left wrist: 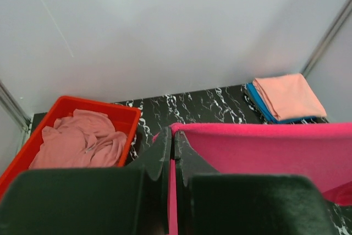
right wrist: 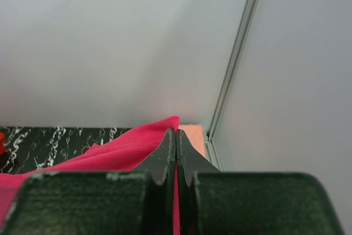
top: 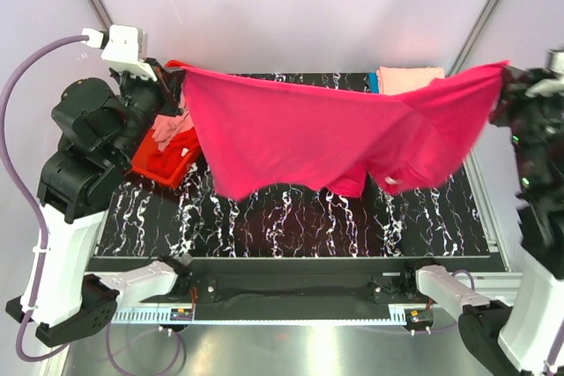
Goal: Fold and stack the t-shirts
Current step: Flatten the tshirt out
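Two hands hold one hot pink t-shirt (top: 326, 134) stretched out in the air above the table (top: 291, 222), a black surface with white veining. The left hand (top: 167, 68) is clamped on the shirt's left corner, high over the far left of the table. In its wrist view the fingers (left wrist: 157, 155) are pressed together with a thin edge of pink cloth between them. The right hand (top: 504, 72) is clamped on the opposite corner at the far right, its own tips likewise pinched on the fabric. Between the two grips the top edge sags a little in the middle. The rest of the shirt hangs in loose folds with an uneven lower edge. Whether that edge touches the table cannot be told.

Below the left hand, at the far left, a red tray (left wrist: 93, 103) holds a crumpled dusty pink t-shirt (left wrist: 77, 141). In the far right corner a folded salmon-peach t-shirt (left wrist: 289, 94) lies flat on a folded teal-blue t-shirt (left wrist: 259, 103), whose edge shows along the left and near sides.
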`<state>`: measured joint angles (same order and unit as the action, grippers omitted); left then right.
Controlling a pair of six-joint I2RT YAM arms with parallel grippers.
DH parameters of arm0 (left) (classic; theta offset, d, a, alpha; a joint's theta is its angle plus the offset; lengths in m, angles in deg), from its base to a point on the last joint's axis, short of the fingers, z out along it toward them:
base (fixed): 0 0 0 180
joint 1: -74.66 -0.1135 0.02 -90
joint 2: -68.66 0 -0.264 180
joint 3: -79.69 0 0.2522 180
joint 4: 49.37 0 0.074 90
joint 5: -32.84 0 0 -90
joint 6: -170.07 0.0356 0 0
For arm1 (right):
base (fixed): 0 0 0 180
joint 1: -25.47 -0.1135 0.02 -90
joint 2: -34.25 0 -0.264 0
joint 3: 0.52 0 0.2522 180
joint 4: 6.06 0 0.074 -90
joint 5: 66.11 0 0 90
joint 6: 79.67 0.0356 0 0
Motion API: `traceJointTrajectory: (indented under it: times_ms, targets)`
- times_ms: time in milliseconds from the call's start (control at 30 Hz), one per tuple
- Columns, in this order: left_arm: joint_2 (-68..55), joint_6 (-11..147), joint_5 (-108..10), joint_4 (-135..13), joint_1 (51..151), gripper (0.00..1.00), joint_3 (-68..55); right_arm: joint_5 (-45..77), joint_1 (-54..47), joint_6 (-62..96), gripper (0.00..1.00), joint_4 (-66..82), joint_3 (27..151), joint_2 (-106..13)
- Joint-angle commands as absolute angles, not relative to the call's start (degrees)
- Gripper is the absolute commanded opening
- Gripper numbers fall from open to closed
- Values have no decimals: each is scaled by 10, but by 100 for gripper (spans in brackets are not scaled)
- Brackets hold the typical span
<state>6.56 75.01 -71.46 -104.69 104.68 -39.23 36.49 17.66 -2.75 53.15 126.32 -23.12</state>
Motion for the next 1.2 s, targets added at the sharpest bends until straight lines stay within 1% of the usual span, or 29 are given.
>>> traceJointTrajectory:
  times_ms: [0,33,67,200,300,333,400,433,467,500,533,567,600,633,667,733,767,833,867,967,1033,1067,1100,1167]
  targets:
    - [71,747,-716,-1071,1051,0,-444,388,178,-26,0,578,1326,-224]
    - [72,754,-724,-1072,1051,0,-450,373,178,-22,0,581,1345,-223]
    - [75,757,-727,-1075,1051,0,-454,332,178,-22,0,589,1352,-222]
    - [60,745,-732,-1126,1051,0,-498,266,178,-3,0,627,1373,-234]
    - [32,736,-744,-1182,1051,0,-504,220,178,7,0,635,1342,-251]
    - [22,734,-770,-1200,1051,0,-496,212,178,10,0,632,1304,-257]
    - [-2,716,-817,-1254,1043,0,-451,181,178,24,0,617,1259,-281]
    - [-7,706,-819,-1269,1031,0,-430,170,178,32,0,606,1206,-289]
    - [-2,699,-812,-1279,992,0,-365,142,178,39,0,573,1175,-296]
    - [7,693,-801,-1272,970,0,-330,127,178,53,0,549,1143,-310]
    - [21,691,-775,-1260,947,0,-287,117,178,65,0,520,1074,-318]
    - [53,693,-758,-1229,900,0,-251,98,178,77,0,459,1041,-327]
    - [63,696,-747,-1221,877,0,-193,87,178,96,0,428,1011,-353]
    - [70,700,-733,-1215,860,0,-173,74,177,100,0,396,958,-368]
    - [72,702,-745,-1208,854,0,-144,53,177,133,0,332,936,-408]
    - [57,698,-737,-1202,854,0,-128,33,176,156,0,241,893,-455]
    - [47,696,-735,-1196,854,0,-119,24,174,174,0,218,888,-510]
    - [12,694,-740,-1186,853,0,-95,29,166,188,0,180,902,-572]
    - [1,695,-739,-1184,853,0,-90,30,162,197,0,175,914,-633]
    - [-31,691,-738,-1164,850,0,-75,46,151,210,0,168,972,-731]
    - [-52,690,-751,-1153,848,0,-73,50,145,227,0,143,1005,-764]
    - [-61,689,-761,-1153,846,0,-75,45,135,239,3,138,1019,-794]
    - [-77,689,-763,-1152,846,0,-77,42,129,240,5,138,1058,-810]
    - [-93,686,-765,-1143,843,0,-81,26,109,221,16,164,1107,-861]
